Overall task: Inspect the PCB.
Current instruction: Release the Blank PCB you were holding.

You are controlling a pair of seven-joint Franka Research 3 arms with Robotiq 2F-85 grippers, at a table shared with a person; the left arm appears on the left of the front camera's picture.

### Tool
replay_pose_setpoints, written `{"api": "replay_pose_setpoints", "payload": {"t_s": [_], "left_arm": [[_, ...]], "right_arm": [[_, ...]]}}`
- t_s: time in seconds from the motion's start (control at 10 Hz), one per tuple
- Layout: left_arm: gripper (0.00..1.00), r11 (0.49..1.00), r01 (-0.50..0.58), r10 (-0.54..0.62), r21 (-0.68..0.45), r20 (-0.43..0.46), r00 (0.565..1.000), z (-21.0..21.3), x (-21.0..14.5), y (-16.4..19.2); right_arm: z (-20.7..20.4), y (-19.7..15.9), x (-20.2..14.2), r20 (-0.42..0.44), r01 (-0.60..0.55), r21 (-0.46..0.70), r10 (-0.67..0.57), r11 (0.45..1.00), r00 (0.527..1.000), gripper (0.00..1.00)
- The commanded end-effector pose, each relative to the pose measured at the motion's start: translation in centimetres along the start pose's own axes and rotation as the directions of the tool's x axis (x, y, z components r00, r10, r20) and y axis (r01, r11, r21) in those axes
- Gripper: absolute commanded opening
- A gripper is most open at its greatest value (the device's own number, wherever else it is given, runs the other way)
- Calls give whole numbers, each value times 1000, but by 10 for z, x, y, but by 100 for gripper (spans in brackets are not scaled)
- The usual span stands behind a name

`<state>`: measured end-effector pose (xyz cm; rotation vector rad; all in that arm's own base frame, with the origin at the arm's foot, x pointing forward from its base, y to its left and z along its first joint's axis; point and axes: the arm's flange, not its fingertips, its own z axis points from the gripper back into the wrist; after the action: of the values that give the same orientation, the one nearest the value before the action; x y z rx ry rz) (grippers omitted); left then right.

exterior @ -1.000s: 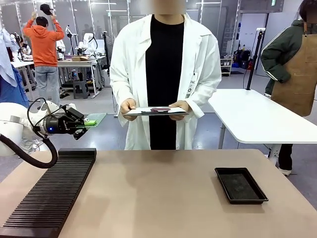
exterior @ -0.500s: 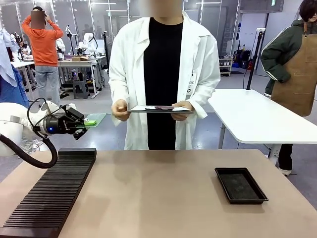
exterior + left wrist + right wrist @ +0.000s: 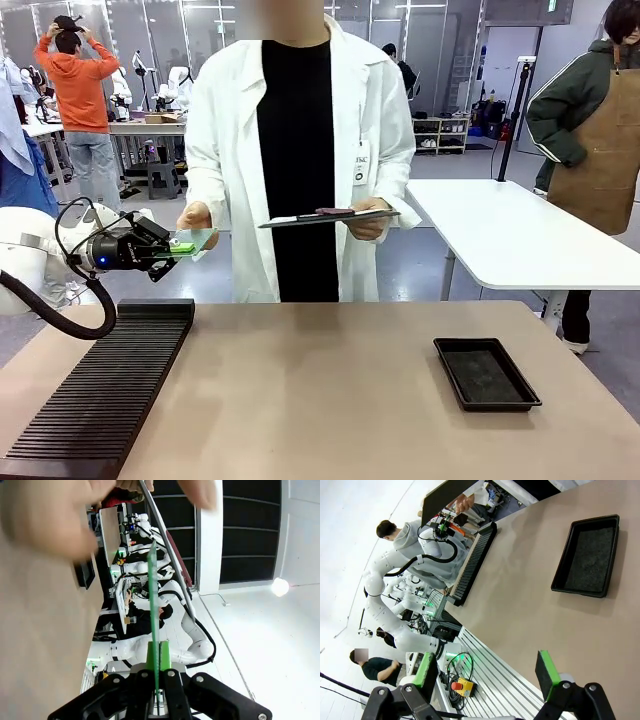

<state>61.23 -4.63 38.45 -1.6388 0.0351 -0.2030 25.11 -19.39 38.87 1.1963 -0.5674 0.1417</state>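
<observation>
Left pincer point(image 3: 180, 246), held level, clamps the PCB point(image 3: 197, 238); a person's hand point(image 3: 193, 217) touches its far edge. Right pincer point(image 3: 486, 672) gapes empty.

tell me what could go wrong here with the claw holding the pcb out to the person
1. The left claw is shut on one end of the PCB with the person's hand at its far end; pulling before release could bend the thin board.
2. Opening before that hand grips firmly could drop it.
3. The clipboard, held one-handed, might tip.
</observation>
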Motion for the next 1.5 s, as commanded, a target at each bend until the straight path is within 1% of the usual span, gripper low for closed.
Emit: {"api": "replay_pose_setpoints", "payload": {"t_s": [0.0,1.3,1.4], "left_arm": [[3,1000,1,-1,-1,-3,1000,-1,0,0],[3,1000,0,0,0,0,1000,0,0,0],[28,1000,-7,7,-5,-25,1000,1,-3,-2]], "right_arm": [[0,1,2,16,-8,12,8,1000,1000,100],[0,1,2,16,-8,12,8,1000,1000,100],[0,1,2,16,-8,12,8,1000,1000,100]]}}
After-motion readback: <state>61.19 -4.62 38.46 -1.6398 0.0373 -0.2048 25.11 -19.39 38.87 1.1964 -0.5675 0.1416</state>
